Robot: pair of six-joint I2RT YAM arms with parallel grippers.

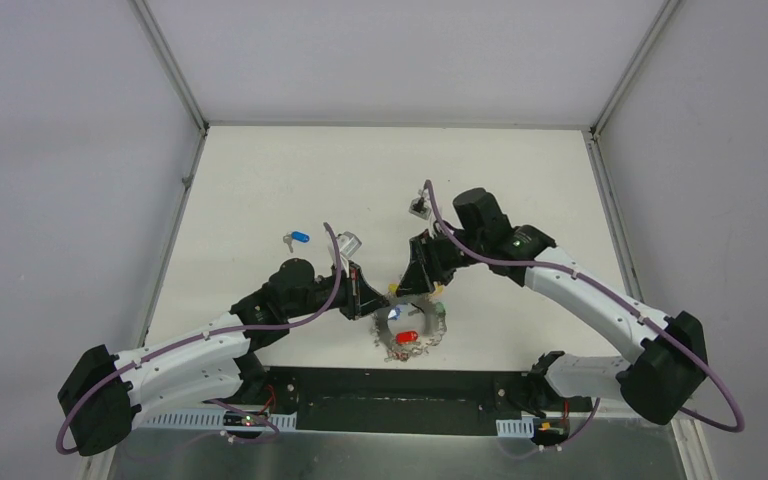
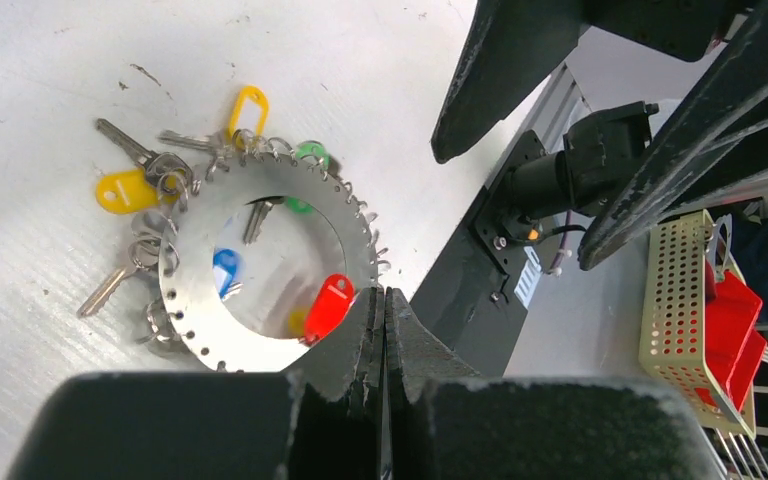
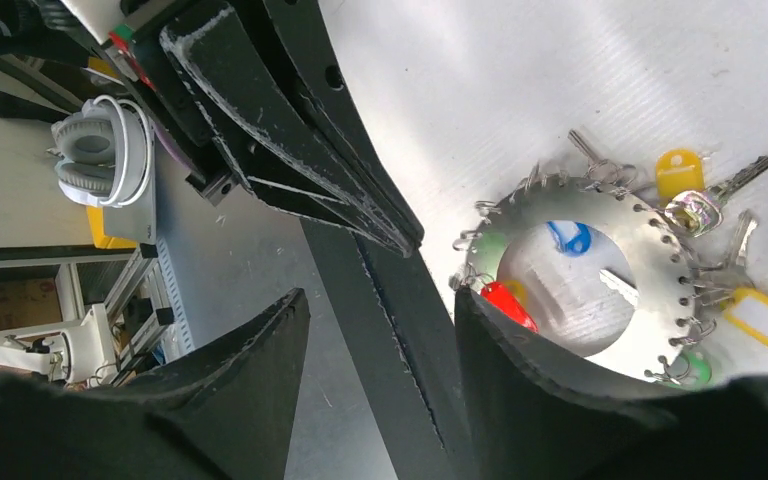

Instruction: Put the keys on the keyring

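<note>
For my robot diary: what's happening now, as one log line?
left gripper: shut by keyring | right gripper: open, empty | blue key: loose

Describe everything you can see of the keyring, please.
The keyring is a flat silvery metal disc with a wide round hole and small holes along its rim. Little wire rings in those holes carry keys with red, blue, green and yellow tags. It is at the white table's near side. The shut left gripper meets its rim; whether it pinches it, I cannot tell.

Table layout
The flat silver perforated metal keyring (image 2: 355, 245) is lying on the white table (image 1: 260, 180) near its front edge, a small blue-tagged silver key (image 1: 297, 238) lying well behind (leftward).
</note>
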